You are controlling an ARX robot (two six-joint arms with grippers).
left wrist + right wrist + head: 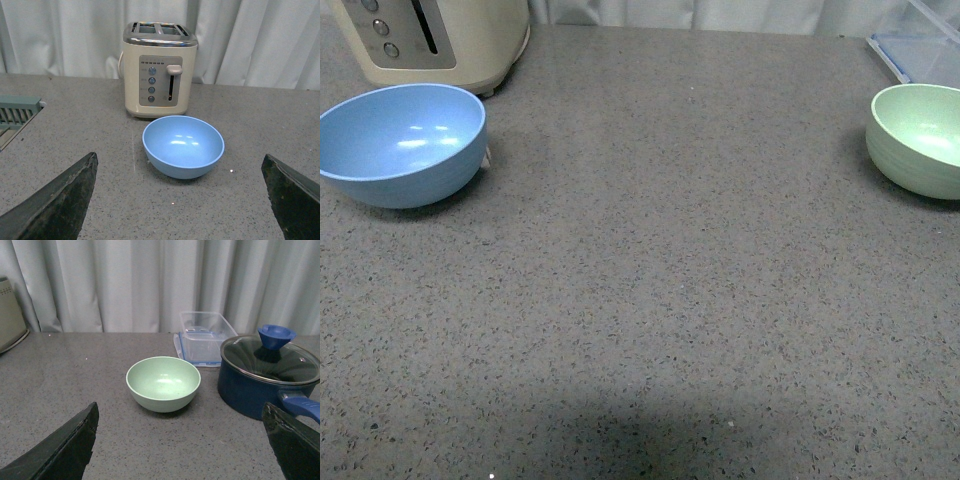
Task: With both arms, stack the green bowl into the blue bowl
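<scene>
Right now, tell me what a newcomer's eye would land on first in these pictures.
Two matching bowls stand far apart on the speckled grey counter: the blue bowl at the robot's far left, the green bowl at its far right, both upright and empty. A cream toaster stands behind the blue bowl; a dark blue lidded pot sits beside the green one.

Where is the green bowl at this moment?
In the front view the green bowl sits at the right edge of the counter, far from the blue bowl at left. The right wrist view shows a lidded pot beside it.
</scene>
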